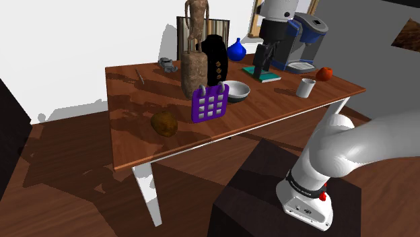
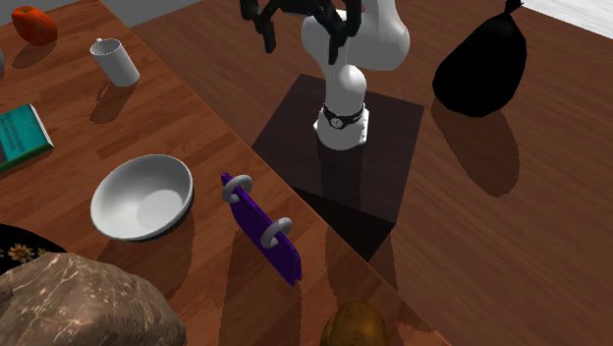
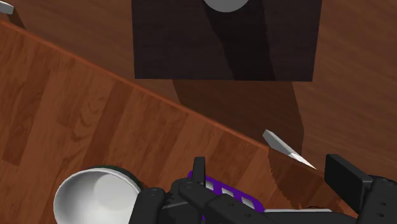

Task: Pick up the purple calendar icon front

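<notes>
The purple calendar icon (image 1: pixel 210 103) stands upright near the front edge of the wooden table (image 1: pixel 134 128), with two grey rings on top. From the second exterior view I see the calendar icon (image 2: pixel 263 228) edge-on, beside a white bowl (image 2: pixel 142 197). My gripper (image 1: pixel 264 62) hangs open high above the table, holding nothing. In the second exterior view the gripper (image 2: pixel 303 34) is up at the top edge, fingers spread. In the wrist view the gripper (image 3: pixel 273 178) is open, and the calendar icon (image 3: pixel 224 189) shows far below, close to the left finger (image 3: pixel 199 170).
On the table stand a wooden statue (image 1: pixel 194 64), a black bottle (image 1: pixel 215 60), a blue vase (image 1: pixel 236 50), a teal book (image 1: pixel 264 76), a coffee machine (image 1: pixel 306 37), a white cup (image 1: pixel 307 87), a red object (image 1: pixel 324 74) and a brown lump (image 1: pixel 163 122). A black bag (image 2: pixel 481 69) sits on the floor.
</notes>
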